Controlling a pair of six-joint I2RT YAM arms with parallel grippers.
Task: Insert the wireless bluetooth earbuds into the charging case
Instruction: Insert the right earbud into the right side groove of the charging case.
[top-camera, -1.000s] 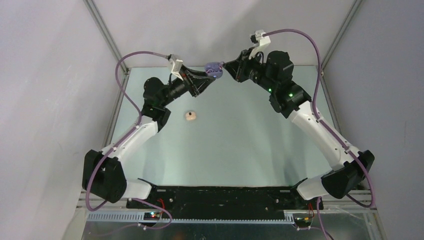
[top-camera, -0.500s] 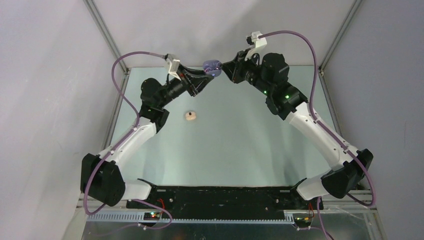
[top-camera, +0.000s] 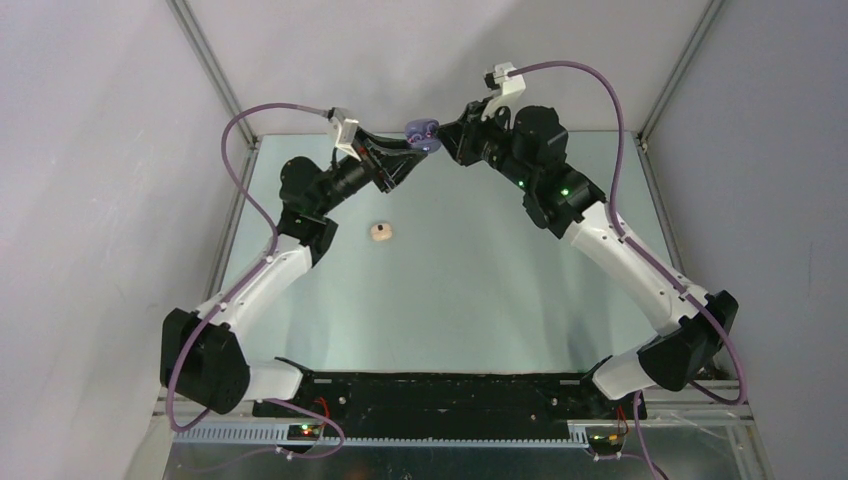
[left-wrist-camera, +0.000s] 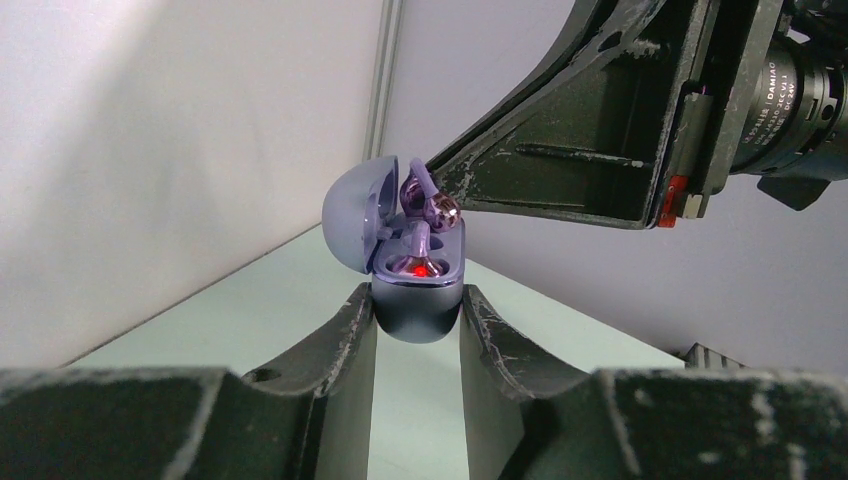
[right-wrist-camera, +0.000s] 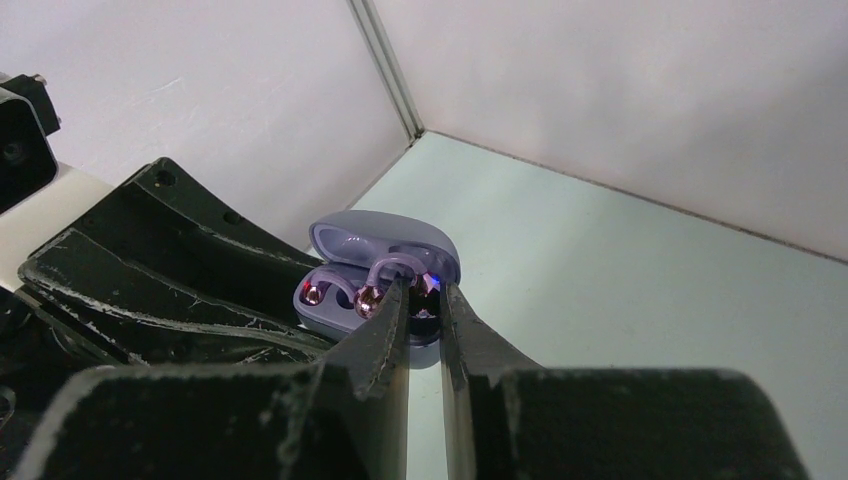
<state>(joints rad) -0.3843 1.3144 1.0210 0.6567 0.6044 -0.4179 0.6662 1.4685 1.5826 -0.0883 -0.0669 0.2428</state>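
One purple earbud is sitting pinched in the right gripper, at the open case the left gripper is clamping.

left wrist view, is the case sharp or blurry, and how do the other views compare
Left wrist: case and earbud are sharp, with a red glow inside the case; the left fingers up close look softer. Right wrist: case fairly sharp, the dark right fingers in front are soft. Top: even light, a mild sheen on the table, case too small for detail.
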